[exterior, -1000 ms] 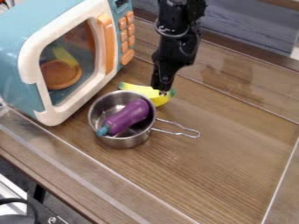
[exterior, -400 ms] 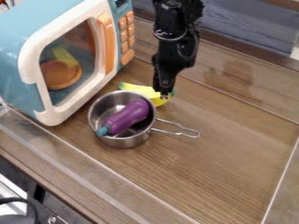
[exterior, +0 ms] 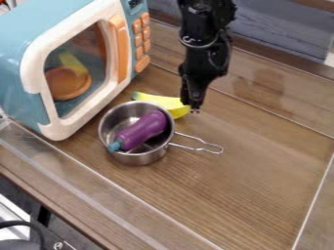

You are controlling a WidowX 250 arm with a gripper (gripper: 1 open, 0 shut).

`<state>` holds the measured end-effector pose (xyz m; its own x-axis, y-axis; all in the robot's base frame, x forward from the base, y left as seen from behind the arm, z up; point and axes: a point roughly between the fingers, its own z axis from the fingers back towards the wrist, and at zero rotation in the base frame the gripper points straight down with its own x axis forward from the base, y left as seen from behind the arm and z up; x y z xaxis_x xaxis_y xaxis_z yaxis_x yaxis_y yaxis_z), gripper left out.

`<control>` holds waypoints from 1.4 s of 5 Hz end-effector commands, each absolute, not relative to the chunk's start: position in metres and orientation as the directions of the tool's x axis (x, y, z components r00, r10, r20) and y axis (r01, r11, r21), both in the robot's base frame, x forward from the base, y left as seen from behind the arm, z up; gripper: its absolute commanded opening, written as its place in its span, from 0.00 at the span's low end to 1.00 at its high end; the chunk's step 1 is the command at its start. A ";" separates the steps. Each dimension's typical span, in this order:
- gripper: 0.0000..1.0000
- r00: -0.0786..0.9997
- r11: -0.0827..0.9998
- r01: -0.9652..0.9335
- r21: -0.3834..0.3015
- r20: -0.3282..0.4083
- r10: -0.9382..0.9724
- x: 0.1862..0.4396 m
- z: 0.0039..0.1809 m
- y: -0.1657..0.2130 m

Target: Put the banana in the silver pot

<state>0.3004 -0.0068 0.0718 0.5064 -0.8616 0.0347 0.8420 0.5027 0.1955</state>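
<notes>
silver pot point(exterior: 120, 146): polished metal, mirror-bright wall; thin wire handle at 3 o'clock.
banana point(exterior: 162, 102): smooth yellow plastic, slight sheen.
eggplant point(exterior: 140, 129): glossy purple plastic, inside the pot.
toy microwave point(exterior: 39, 59): smooth teal and cream plastic, semi-gloss; clear window.
table point(exterior: 261, 186): dark wood-grain surface, satin finish with soft reflections; glossy raised edge.
gripper point(exterior: 192, 102): black, matt, hard-looking finish.

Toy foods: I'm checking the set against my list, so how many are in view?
2. The banana lies on the table behind the silver pot, the purple eggplant sits inside it, and a round orange plate shows through the microwave's window; more may be hidden.
</notes>
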 end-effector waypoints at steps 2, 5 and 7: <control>0.00 0.523 0.529 0.817 0.232 0.092 -0.848 0.310 0.084 -0.006; 0.00 0.634 0.646 0.732 0.216 0.132 -0.762 0.307 0.095 0.009; 0.00 0.698 0.715 0.672 0.193 0.158 -0.698 0.299 0.084 -0.004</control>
<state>0.2950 -0.0039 0.0676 0.7096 -0.6946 0.1183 0.6780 0.7188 0.1541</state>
